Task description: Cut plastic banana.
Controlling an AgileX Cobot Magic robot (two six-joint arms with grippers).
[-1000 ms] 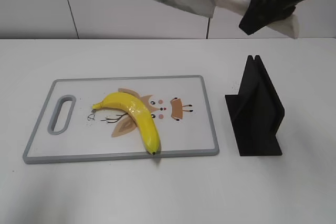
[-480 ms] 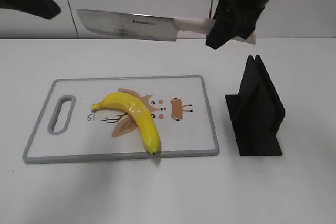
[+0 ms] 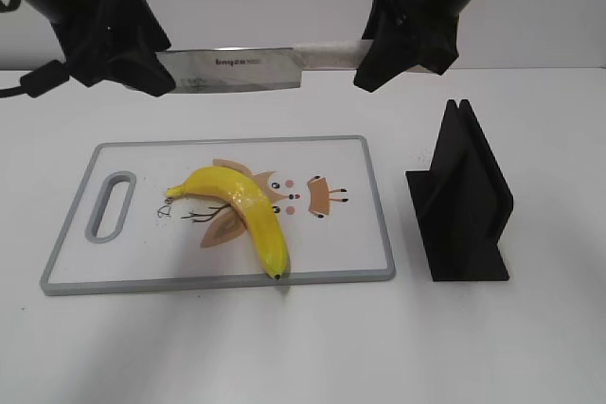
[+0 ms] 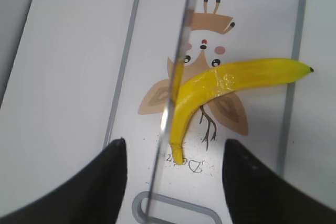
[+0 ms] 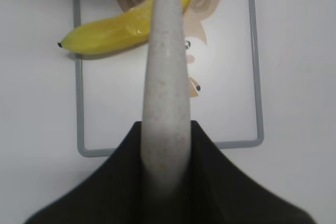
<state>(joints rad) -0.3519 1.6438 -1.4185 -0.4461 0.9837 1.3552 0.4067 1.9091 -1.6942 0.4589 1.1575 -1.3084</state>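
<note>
The plastic banana [image 3: 241,210] lies whole on the white cutting board [image 3: 360,234], black tip toward the front edge. My right gripper [image 3: 393,49] is shut on the white handle of a knife [image 3: 237,69] and holds it level above the board, blade pointing left. My left gripper [image 3: 142,73] is at the blade's tip. In the left wrist view its jaws [image 4: 173,182] are open, with the thin blade [image 4: 178,77] running between them above the banana [image 4: 236,80]. The right wrist view shows the handle [image 5: 165,77] in the shut jaws [image 5: 165,150], above the banana [image 5: 110,32].
A black knife stand [image 3: 464,205] stands on the white table to the right of the board. The board has a grey rim and a handle slot [image 3: 112,205] at its left end. A white wall is behind.
My right gripper has carried the knife left and lower, to level above the board. My left arm has come in from the left to the blade's tip.
</note>
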